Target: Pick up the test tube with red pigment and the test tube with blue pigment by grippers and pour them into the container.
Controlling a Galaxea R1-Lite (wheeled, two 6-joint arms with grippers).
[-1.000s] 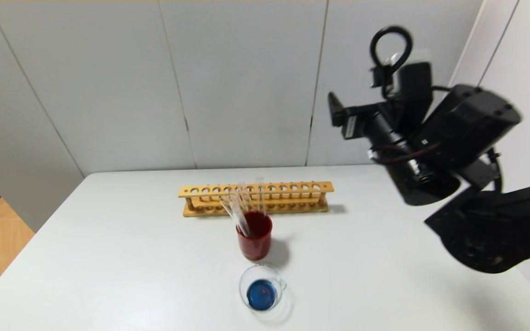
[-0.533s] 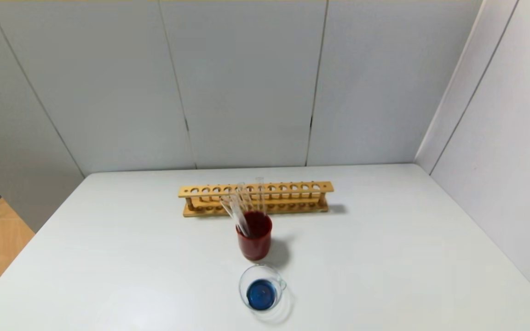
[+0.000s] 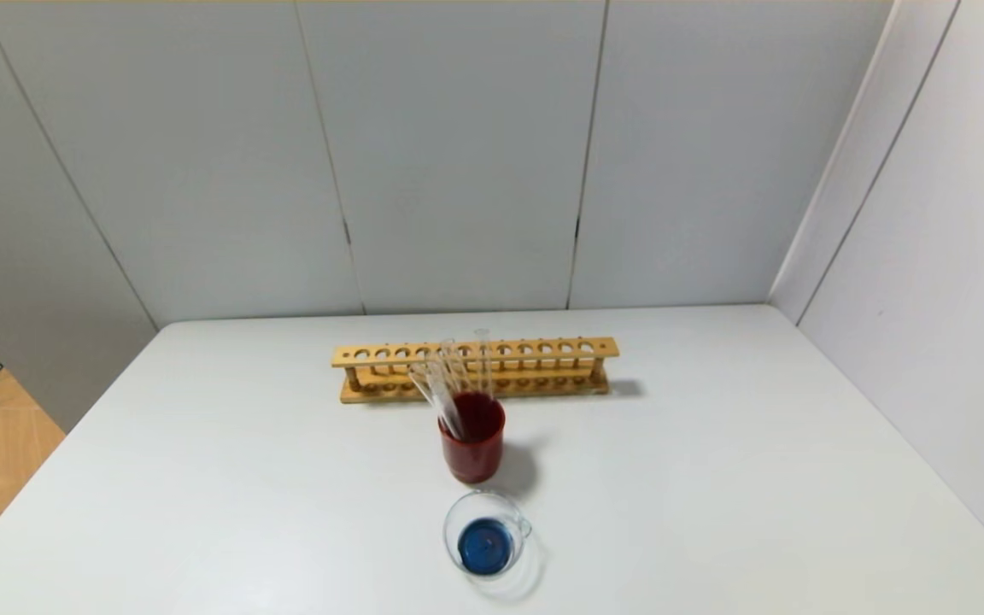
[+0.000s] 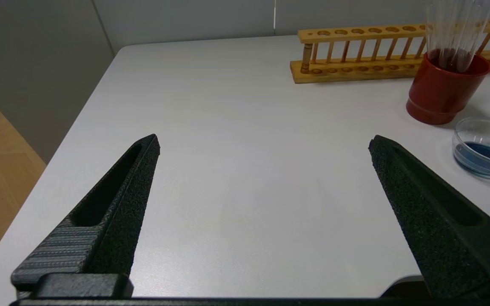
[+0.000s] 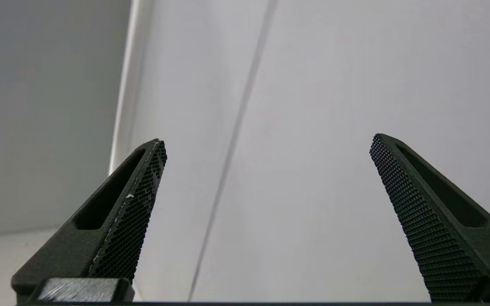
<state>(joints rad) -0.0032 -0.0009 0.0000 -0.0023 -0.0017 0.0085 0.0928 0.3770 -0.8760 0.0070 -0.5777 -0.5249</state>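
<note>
Spreading wide, my left gripper (image 4: 264, 142) holds nothing above the table's (image 3: 714, 478) near-left part; my right gripper (image 5: 266, 142), equally wide and empty, faces the wall. Clear tubes (image 3: 449, 384) lean in the red cup (image 3: 473, 448); the container (image 3: 487, 534), just nearer, holds blue liquid.

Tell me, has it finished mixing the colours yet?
It looks finished: the glass bowl holds dark blue liquid, and the tubes stand in the red cup. Both the left gripper and right gripper are open and empty. Nothing visibly remains.
</note>
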